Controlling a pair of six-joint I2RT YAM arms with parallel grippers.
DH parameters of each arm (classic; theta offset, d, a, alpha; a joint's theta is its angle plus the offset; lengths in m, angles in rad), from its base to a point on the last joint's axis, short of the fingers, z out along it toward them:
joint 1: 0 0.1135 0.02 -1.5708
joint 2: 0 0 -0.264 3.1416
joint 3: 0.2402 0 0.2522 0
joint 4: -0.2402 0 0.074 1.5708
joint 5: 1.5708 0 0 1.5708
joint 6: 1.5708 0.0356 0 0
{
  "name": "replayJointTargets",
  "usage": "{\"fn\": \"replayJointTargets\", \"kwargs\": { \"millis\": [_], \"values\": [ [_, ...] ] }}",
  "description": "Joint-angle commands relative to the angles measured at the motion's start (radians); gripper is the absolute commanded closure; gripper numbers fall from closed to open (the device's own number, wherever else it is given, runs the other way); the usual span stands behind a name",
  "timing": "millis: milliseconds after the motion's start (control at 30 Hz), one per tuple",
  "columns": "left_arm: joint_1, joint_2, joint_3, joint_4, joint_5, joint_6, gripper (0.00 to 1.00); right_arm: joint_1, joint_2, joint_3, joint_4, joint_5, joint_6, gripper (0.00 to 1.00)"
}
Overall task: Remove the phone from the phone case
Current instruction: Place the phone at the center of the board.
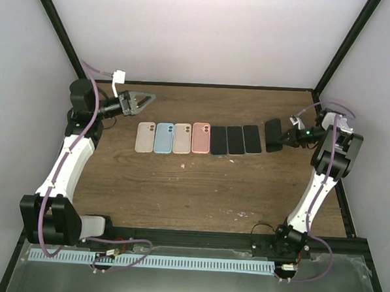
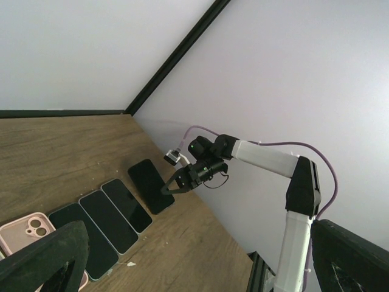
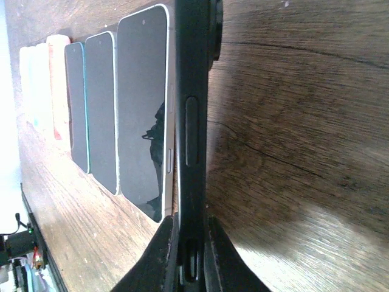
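Your top view looks down from above and behind the arm bases, taking in the whole table (image 1: 179, 191). Your left wrist view sits at the left, facing across it toward the right arm (image 2: 267, 159). Your right wrist view looks close along the black phone (image 3: 191, 121), edge-on. All three share the phones (image 1: 234, 140).

- Black phone (image 3: 193, 121): edge-on in the right wrist view, top cut by the frame, face hidden; cased or bare, cannot tell.
- Pale cases (image 3: 33, 85), farthest from the black phone: blurred, washed out.
- Left hand (image 1: 145, 103), fingers (image 2: 45, 258): blurred, cut by the frame's bottom edge.
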State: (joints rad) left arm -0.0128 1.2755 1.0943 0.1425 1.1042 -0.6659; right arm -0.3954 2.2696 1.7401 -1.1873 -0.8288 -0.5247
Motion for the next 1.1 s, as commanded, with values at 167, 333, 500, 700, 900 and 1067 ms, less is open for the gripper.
{"fn": "replayJointTargets", "kwargs": {
  "millis": [167,333,500,700,900,1067],
  "values": [
    [0.0,0.033,0.022,0.029,0.005,-0.004,0.0,0.003,0.037,0.05,-0.052,-0.086,-0.04,0.87],
    [0.001,0.038,0.023,0.029,0.001,-0.006,0.0,0.013,0.028,0.039,-0.042,-0.086,-0.044,0.82],
    [0.0,0.039,0.022,0.028,-0.003,-0.004,0.0,0.041,0.011,0.01,-0.017,-0.065,-0.035,0.77],
    [0.0,0.032,0.021,0.015,-0.006,0.007,0.0,0.056,-0.033,-0.023,0.031,-0.004,-0.01,0.7],
    [0.001,0.03,0.032,-0.028,-0.034,0.046,0.0,0.062,-0.088,-0.049,0.073,0.067,0.005,0.49],
    [0.015,0.023,0.063,-0.169,-0.094,0.157,0.0,0.061,-0.153,-0.064,0.112,0.103,0.014,0.27]
  ]
}}
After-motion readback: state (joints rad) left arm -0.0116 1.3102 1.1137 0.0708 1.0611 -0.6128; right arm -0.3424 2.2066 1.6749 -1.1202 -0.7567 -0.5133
